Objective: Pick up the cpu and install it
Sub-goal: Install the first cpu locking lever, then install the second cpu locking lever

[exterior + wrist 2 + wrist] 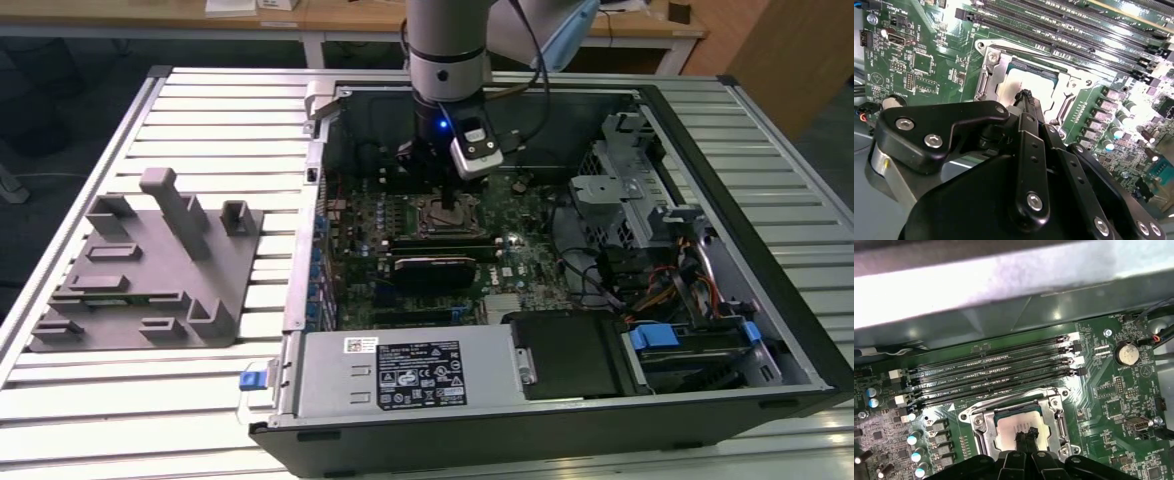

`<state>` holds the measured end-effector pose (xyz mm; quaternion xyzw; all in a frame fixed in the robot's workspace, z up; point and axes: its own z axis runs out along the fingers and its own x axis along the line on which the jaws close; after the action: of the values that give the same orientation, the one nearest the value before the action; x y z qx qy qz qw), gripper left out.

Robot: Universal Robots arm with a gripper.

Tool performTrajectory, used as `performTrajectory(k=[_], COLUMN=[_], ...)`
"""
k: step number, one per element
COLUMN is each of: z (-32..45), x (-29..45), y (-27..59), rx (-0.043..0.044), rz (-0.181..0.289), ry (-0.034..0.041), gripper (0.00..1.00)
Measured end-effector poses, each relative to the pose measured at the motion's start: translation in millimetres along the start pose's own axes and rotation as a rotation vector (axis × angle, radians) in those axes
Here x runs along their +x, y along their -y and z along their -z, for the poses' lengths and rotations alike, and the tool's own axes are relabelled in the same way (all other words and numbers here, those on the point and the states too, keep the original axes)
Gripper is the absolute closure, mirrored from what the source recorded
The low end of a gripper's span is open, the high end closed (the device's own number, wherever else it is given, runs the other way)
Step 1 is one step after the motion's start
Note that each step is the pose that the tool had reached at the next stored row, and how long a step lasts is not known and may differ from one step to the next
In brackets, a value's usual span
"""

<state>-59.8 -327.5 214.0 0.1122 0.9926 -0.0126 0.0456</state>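
**CPU in the socket, claw over it**

The cpu (pixel 1016 432) (pixel 1019 85), a pale silver square with a darker rim, lies flat in the motherboard's socket frame (pixel 979 422) (pixel 991 65). The gripper (pixel 1025 436) (pixel 1026 97) is directly above it, its fingertips drawn together at the chip's top.

The arm (pixel 447 45) is a silver-grey tube — black cable alongside, blue light at its wrist. Its gripper (pixel 1026 100) is matte black — flat linkage bars, silver screw heads.
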Motion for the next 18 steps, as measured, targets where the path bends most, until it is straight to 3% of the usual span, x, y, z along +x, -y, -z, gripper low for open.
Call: performTrajectory(k=[15, 18], z=[0.9, 6.6], x=[-0.1, -0.6], y=[0.0, 0.1], rx=[0.0000, 0.0001], rz=[0.000, 0.000], ry=[0.0000, -0.0001], gripper=[0.89, 0.89])
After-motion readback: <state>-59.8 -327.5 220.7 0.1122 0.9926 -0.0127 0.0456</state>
